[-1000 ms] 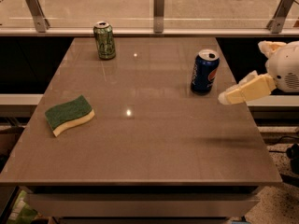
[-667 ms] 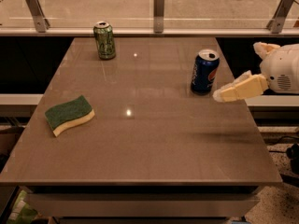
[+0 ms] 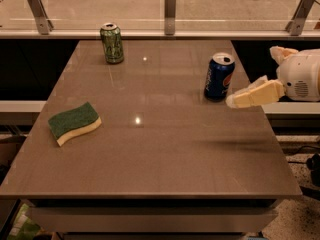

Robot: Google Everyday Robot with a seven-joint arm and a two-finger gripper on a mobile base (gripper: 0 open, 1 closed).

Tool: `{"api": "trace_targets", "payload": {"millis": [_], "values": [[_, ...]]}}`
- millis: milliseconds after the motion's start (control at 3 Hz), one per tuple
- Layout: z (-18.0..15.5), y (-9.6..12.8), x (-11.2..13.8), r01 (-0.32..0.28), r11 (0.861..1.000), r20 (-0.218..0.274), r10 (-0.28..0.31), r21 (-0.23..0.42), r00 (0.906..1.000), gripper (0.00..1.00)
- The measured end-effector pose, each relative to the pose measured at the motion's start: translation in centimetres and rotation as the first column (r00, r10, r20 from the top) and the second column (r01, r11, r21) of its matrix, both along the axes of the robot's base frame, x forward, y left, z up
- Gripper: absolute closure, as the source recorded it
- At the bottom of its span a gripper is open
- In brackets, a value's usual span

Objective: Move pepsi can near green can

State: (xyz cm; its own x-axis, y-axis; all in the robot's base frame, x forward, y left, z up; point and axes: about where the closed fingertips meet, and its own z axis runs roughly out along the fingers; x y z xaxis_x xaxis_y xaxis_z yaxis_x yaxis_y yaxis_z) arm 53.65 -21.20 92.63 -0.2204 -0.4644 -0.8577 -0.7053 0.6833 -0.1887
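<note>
The pepsi can (image 3: 219,77), dark blue with a round logo and silver top, stands upright near the table's right edge. The green can (image 3: 112,43) stands upright at the far left of the table, well away from the pepsi can. My gripper (image 3: 251,77) comes in from the right, above the table's right edge, just right of the pepsi can. Its cream fingers are spread open and hold nothing. The lower finger (image 3: 252,94) points left, and its tip is well above the table, close beside the can without touching it.
A green-and-yellow sponge (image 3: 74,122) lies on the left side of the brown table (image 3: 160,154). A glass railing with metal posts (image 3: 170,5) runs behind the table. Cables lie on the floor at right (image 3: 305,159).
My gripper has moved a little to the left, closer to the pepsi can. The cans and the sponge have not moved.
</note>
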Motion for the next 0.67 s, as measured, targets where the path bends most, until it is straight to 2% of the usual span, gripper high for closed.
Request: {"api": "trace_targets", "payload": {"millis": [333,667], "values": [[-0.5,0.2,0.9,0.008,0.998,0.006,-0.009,0.065,0.9999,0.0],[-1.4,0.6,2.0,0.009,0.989,0.008,-0.011,0.145,0.9999,0.0]]}}
